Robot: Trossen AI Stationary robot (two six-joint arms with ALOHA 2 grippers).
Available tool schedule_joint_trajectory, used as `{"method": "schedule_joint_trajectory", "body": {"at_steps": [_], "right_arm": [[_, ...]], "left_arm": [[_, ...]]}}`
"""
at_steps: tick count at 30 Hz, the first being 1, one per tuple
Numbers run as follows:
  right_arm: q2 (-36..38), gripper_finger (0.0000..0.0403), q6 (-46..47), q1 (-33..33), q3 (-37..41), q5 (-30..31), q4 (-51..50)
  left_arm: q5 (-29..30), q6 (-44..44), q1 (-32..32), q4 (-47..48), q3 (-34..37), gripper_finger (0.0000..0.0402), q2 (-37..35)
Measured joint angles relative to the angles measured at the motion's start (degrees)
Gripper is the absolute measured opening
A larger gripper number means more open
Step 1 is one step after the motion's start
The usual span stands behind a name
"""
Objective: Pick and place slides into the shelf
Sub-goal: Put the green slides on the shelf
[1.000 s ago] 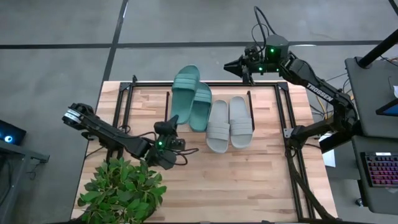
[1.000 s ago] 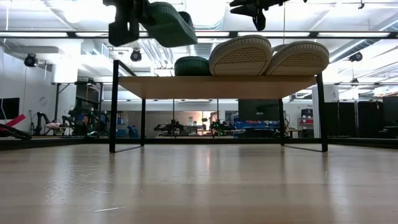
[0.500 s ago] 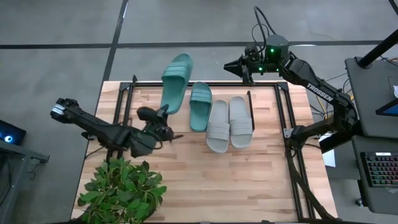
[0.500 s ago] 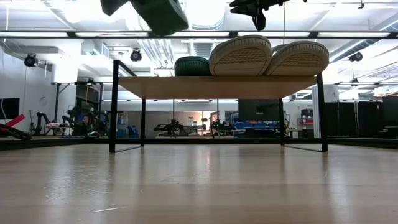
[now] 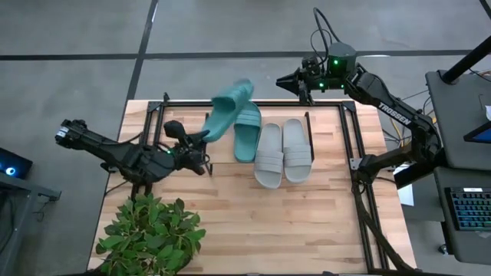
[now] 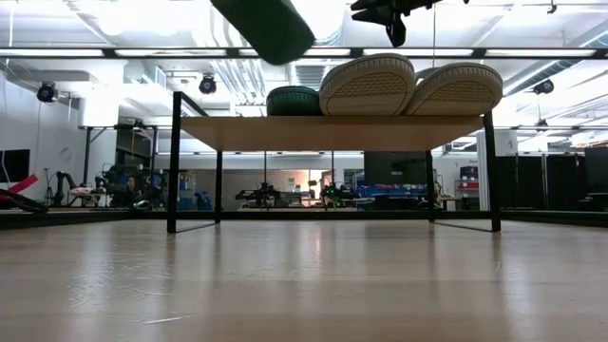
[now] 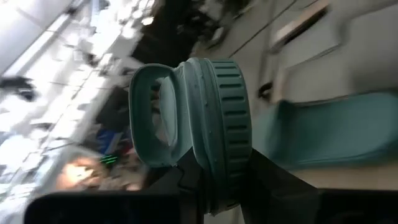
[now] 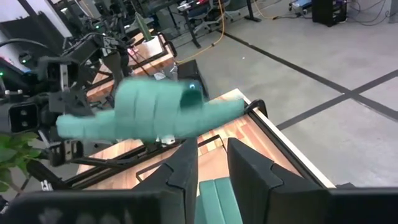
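Note:
My left gripper [image 5: 201, 143] is shut on one teal slide [image 5: 229, 111], which is up in the air and tilted above the shelf's left part; in the low view this slide [image 6: 266, 27] shows at the top. The second teal slide [image 5: 247, 132] and the two pale grey slides [image 5: 268, 155] [image 5: 297, 149] lie sole-down on the shelf [image 6: 332, 131], a wooden board on black wire legs. My right gripper [image 5: 288, 79] hangs open beyond the table's far edge, touching nothing. My left gripper pinches the teal slide's end nearest the arm [image 7: 217, 186] between its two fingers [image 7: 273, 186], one on the footbed side and one on the ribbed sole. It comes slanting from the table's left. The slide is lifted clear, pointing away from the fingers with its strap [image 7: 152, 118] to one side.
A green potted plant [image 5: 149, 234] stands on the table's near left corner, close under my left arm. Black frame bars [image 5: 157, 115] run along the table's left and right sides. Bare wood [image 5: 291, 222] lies in front of the shelf.
My left gripper has risen and drawn back toward the table's left and far edges, carrying the teal slide. The slide was already in the air above the shelf, is now higher, and has swung so that its free end now points far and right.

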State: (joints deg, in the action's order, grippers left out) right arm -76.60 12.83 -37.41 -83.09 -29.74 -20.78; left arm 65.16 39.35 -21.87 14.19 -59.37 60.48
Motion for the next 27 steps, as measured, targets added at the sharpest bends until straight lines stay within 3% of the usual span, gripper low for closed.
{"method": "schedule_joint_trajectory", "body": {"at_steps": [4, 8, 15, 21, 24, 27], "right_arm": [[0.00, 0.0071, -2.50, 0.04, 0.00, 0.38, 0.29], [0.07, 0.0073, -12.78, 1.54, 0.00, -0.48, 0.73], [0.15, 0.0086, -22.76, 8.02, 0.02, -0.71, 5.70], [0.18, 0.0088, -39.53, 16.72, 0.02, -0.30, 5.95], [0.05, 0.0089, -46.97, 20.29, 0.02, 4.17, 4.39], [0.04, 0.0088, -51.57, 23.56, 0.02, 13.88, 2.11]], "left_arm": [[-3.18, -6.09, 0.02, 5.10, -0.07, 0.0040, 0.56], [-2.64, -10.20, 0.24, 11.45, -0.43, 0.0040, 1.55], [-3.42, -16.26, 1.05, 20.25, -3.90, 0.0040, 1.95], [-12.70, -25.59, 3.50, 31.99, -9.00, 0.0040, 2.20], [-14.10, -27.49, 4.46, 35.86, -9.90, 0.0040, 2.62], [-13.63, -28.55, 4.82, 37.14, -10.29, 0.0040, 3.50]]}}
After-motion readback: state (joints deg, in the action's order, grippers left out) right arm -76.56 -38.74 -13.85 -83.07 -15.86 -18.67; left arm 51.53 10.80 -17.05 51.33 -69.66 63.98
